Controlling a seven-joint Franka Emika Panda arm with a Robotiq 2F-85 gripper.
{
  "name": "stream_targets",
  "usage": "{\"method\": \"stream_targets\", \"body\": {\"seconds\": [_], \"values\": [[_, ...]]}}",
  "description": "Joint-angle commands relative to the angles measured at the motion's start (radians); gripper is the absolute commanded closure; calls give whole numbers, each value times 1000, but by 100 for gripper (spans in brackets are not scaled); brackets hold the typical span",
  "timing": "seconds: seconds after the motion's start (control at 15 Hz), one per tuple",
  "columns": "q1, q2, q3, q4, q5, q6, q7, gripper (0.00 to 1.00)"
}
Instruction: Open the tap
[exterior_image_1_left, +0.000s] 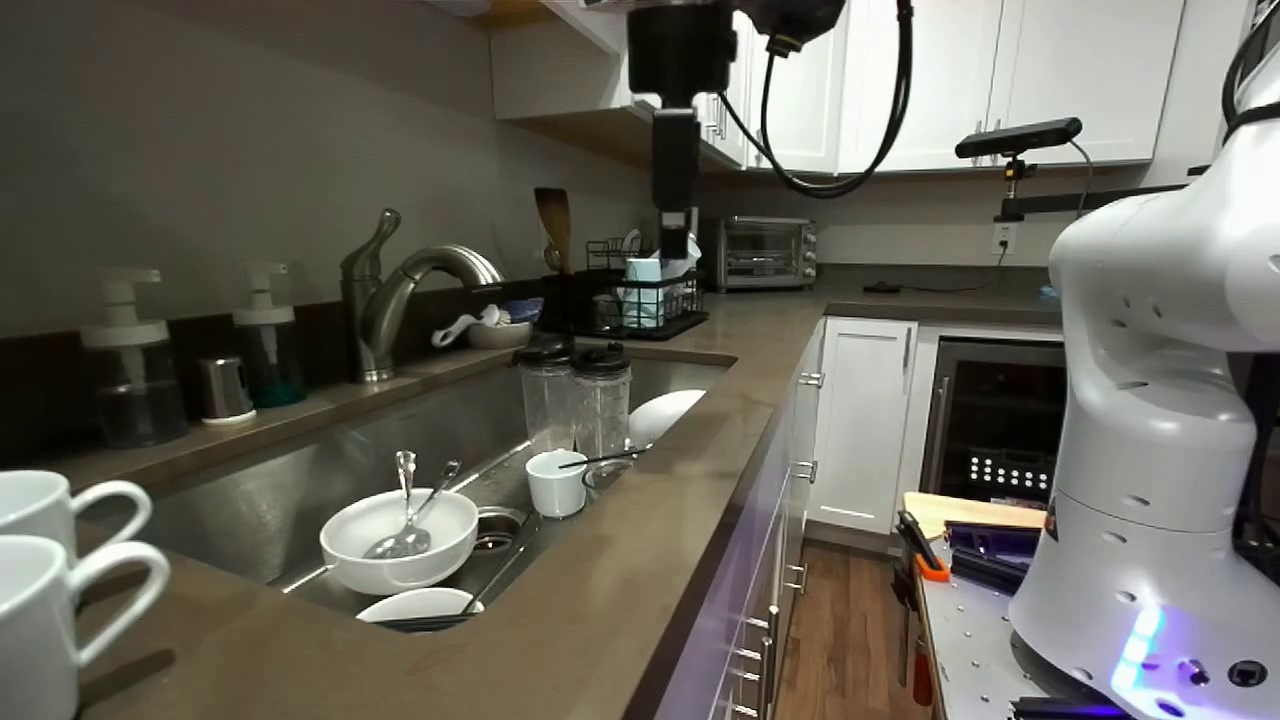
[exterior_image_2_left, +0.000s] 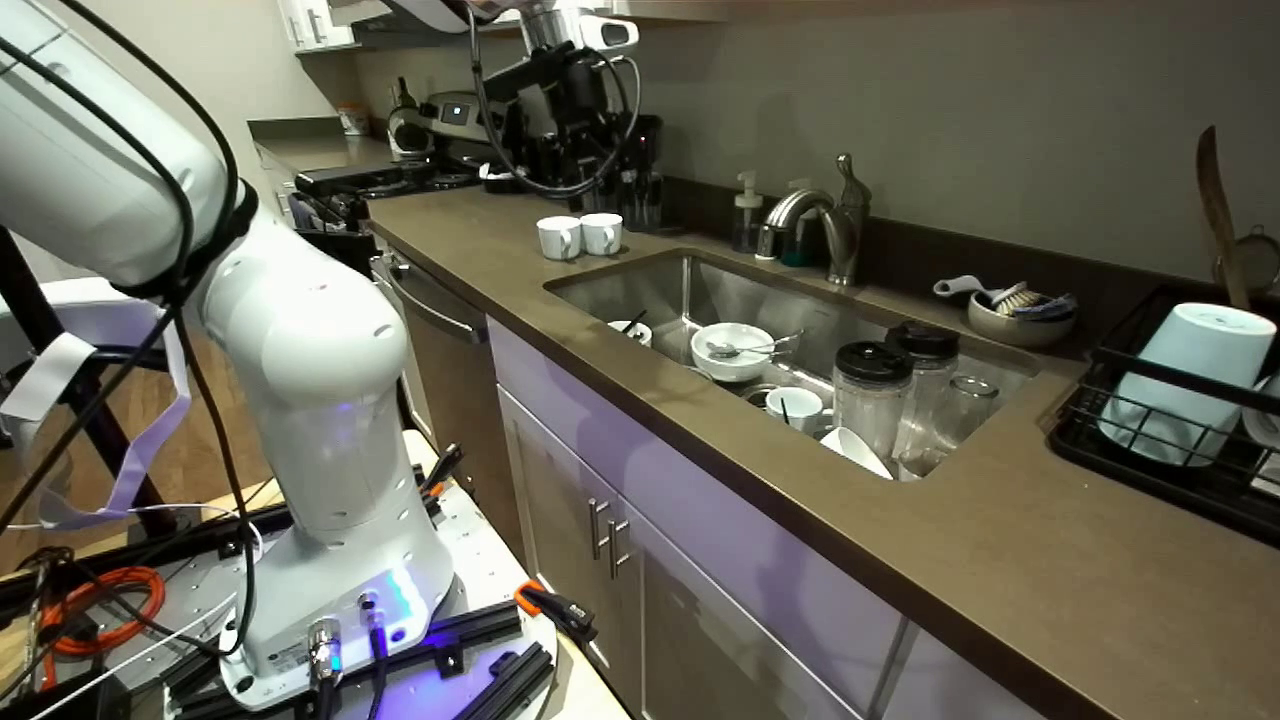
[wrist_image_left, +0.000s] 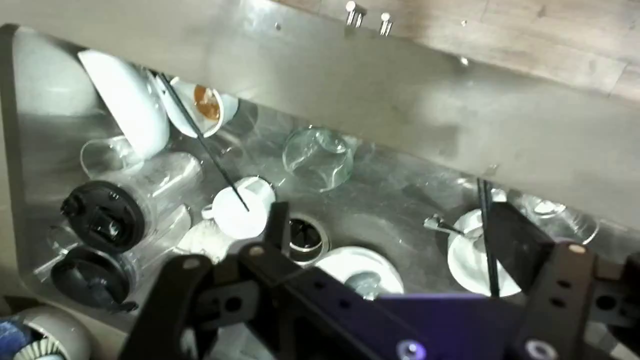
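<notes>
The tap (exterior_image_1_left: 380, 310) is brushed steel with a thick base and an arched spout over the sink. Its lever handle (exterior_image_1_left: 375, 245) stands up above the base. The tap also shows in an exterior view (exterior_image_2_left: 843, 235), behind the sink. No water shows from the spout. My gripper (exterior_image_1_left: 676, 235) hangs high above the sink, fingers down, apart from the tap. It also shows, dark, in an exterior view (exterior_image_2_left: 575, 150). In the wrist view my gripper (wrist_image_left: 385, 207) is wide open with nothing between its fingers. The tap cannot be made out in the wrist view.
The sink (exterior_image_2_left: 620, 280) holds white bowls (exterior_image_1_left: 400, 540), a white cup (exterior_image_1_left: 557, 483) and lidded clear bottles (exterior_image_1_left: 602, 400). Soap bottles (exterior_image_1_left: 130, 370) stand beside the tap. Two white mugs (exterior_image_2_left: 580, 236) stand on the counter. A black dish rack (exterior_image_2_left: 1150, 420) stands beyond the sink.
</notes>
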Motion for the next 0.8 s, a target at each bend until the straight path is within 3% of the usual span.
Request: {"method": "stream_targets", "body": {"seconds": [0.0, 0.2, 0.27, 0.6, 0.73], "values": [[-36, 86, 3, 53, -108, 186, 33, 0], [-90, 119, 32, 48, -227, 379, 154, 0], [-52, 89, 4, 32, -165, 307, 81, 0], [-56, 99, 4, 32, -173, 322, 92, 0], [-91, 101, 19, 10, -258, 410, 134, 0]]}}
